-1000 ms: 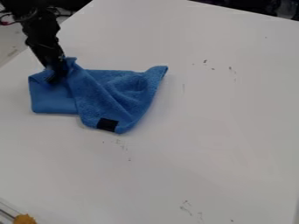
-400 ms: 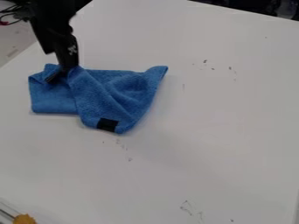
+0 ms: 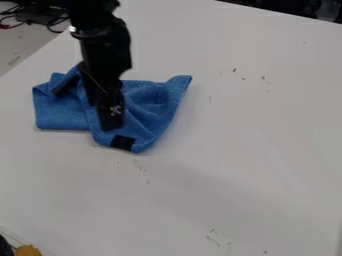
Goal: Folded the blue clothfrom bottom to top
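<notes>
- Blue cloth [image 3: 143,107] on the white table [image 3: 254,130], in the far left part of the scene.
- Left portion of cloth lies fairly smooth, with a squared near left corner. Middle and right portions rumpled, ridges running at a slant.
- Right side rises to a blunt corner at the far right; from there the edge slopes back down to a narrower near end.
- Black patch [image 3: 122,142] on the cloth at that near end, close to the edge.
- Dark slanted strip [image 3: 63,86] by the cloth's far left part; cannot tell whether it belongs to the cloth.
- Black arm [image 3: 103,37] enters from the far left and hangs down over the cloth.
- Gripper [image 3: 111,122] low over the middle of the cloth, just beyond the black patch, small pale mark on its side. Spread, pressed together or pinching: cannot tell. Contact with the cloth: cannot tell either.
- Small dark specks and scuffs on the table, some right of the cloth, others nearer.
- Orange-yellow object [image 3: 28,250] at the near left corner, partly cut off; dark object [image 3: 4,247] just left of it.
- Cables [image 3: 15,19] beyond the table, far left.
</notes>
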